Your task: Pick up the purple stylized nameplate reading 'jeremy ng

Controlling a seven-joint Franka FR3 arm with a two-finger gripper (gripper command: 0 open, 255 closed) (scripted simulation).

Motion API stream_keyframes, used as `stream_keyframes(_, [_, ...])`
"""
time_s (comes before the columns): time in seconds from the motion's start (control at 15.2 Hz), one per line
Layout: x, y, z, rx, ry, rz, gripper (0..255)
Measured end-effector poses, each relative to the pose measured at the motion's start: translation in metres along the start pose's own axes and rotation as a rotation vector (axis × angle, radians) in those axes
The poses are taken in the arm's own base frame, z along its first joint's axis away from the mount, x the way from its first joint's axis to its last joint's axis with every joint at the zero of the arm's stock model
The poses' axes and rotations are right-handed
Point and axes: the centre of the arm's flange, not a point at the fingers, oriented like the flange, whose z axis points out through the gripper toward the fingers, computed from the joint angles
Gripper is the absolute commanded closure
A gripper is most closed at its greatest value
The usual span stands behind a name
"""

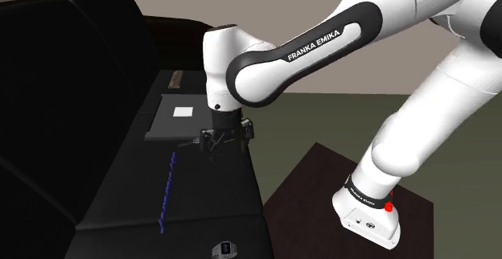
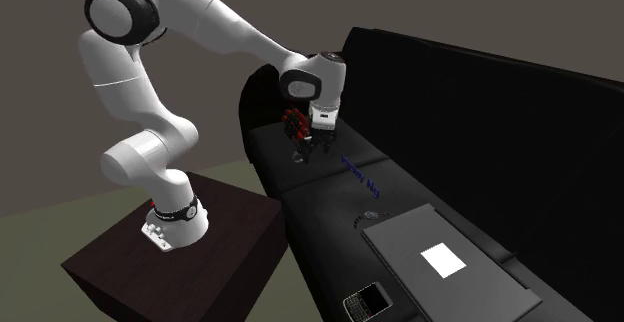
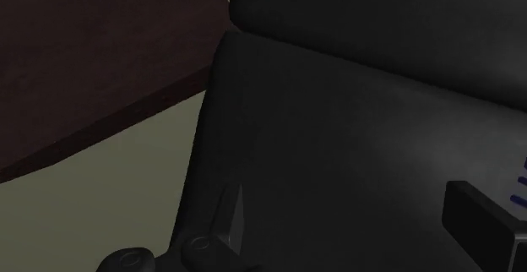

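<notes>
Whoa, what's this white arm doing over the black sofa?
A white robot arm is reaching over a black sofa to pick up a thin purple nameplate that stands on the seat. Its black tool hangs open, well above the cushion, off to the side of the nameplate, without touching it. Nothing is held yet. A flat grey slab with a white patch and a phone also lie on the seat.

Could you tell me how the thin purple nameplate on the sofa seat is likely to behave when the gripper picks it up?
The nameplate looks long, thin and flat, so it is probably light and may tilt if gripped near one end. It stands on its edge on the black sofa seat, which is likely soft. Rolling seems unlikely.
</notes>
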Motion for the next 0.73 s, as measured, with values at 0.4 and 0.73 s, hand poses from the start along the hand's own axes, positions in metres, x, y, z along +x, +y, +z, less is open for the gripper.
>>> stream_keyframes(0.4, [0.024, -0.065, 0.032, 0.019, 0.01, 0.123, 0])
stream_keyframes(0.73, [0.052, -0.12, 0.055, 0.034, 0.019, 0.225, 0])
